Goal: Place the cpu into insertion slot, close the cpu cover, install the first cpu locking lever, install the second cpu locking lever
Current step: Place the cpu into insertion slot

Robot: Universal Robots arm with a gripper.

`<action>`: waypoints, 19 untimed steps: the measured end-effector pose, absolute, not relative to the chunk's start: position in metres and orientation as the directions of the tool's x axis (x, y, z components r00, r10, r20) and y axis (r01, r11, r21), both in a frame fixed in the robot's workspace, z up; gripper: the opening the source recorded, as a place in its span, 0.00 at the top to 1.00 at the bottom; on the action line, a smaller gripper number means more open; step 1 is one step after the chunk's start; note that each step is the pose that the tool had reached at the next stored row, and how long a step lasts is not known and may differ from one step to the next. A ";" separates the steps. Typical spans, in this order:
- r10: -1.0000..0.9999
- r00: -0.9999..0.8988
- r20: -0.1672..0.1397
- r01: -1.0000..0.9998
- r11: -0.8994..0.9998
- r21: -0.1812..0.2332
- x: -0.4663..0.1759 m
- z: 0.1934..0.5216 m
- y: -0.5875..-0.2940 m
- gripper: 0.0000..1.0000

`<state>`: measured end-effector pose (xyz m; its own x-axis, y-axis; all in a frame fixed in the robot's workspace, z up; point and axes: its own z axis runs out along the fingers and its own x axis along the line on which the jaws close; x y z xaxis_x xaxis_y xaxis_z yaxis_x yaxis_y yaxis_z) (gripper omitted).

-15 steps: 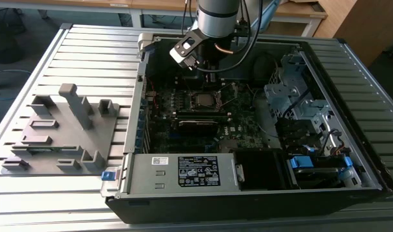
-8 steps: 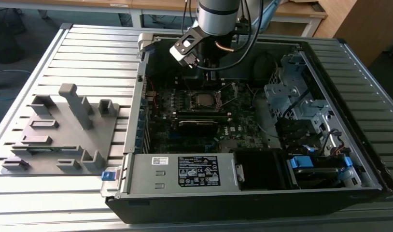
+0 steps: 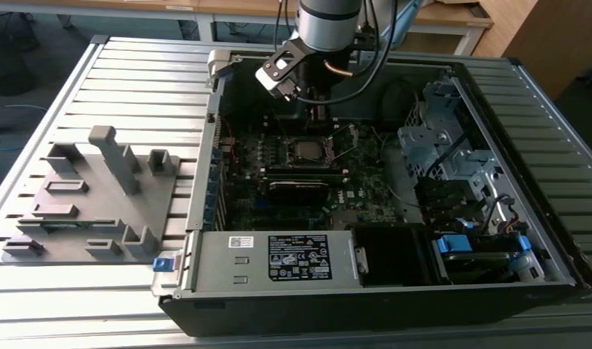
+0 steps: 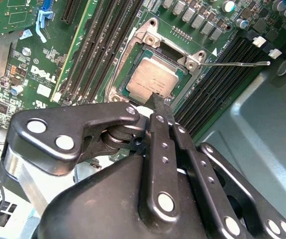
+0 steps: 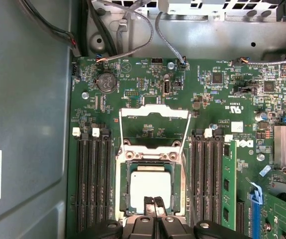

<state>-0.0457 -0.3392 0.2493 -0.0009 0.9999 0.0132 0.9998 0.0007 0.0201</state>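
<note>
The cpu (image 5: 150, 183) lies flat in the insertion slot (image 5: 127, 191), silver top up, on the green motherboard; the second wrist view also shows the cpu (image 4: 154, 77). The cpu cover (image 5: 155, 113) stands open, swung back off the slot on its hinge. A thin silver locking lever (image 4: 237, 63) sticks out sideways, unlatched. My gripper (image 5: 153, 203) hangs just above the cpu's near edge, its fingertips (image 4: 158, 103) pressed together with nothing between them. In the exterior view my arm (image 3: 327, 29) reaches down into the open computer case above the slot (image 3: 306, 150).
Long black memory slots (image 5: 93, 179) flank the socket on both sides. The case walls (image 3: 211, 123) ring the board, with a drive cage (image 3: 441, 138) and power supply (image 3: 276, 258) inside. A grey fixture (image 3: 92, 196) sits on the table at the exterior view's left.
</note>
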 end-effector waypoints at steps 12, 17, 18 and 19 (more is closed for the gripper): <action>1.000 -0.001 0.013 1.000 0.001 0.020 -0.044 0.251 -0.339 0.90; 1.000 -0.001 0.013 1.000 0.001 0.020 -0.036 0.251 -0.339 0.90; 1.000 -0.001 0.013 1.000 0.001 0.020 -0.034 0.251 -0.339 0.90; 1.000 -0.001 0.013 1.000 0.001 0.020 -0.034 0.251 -0.339 0.90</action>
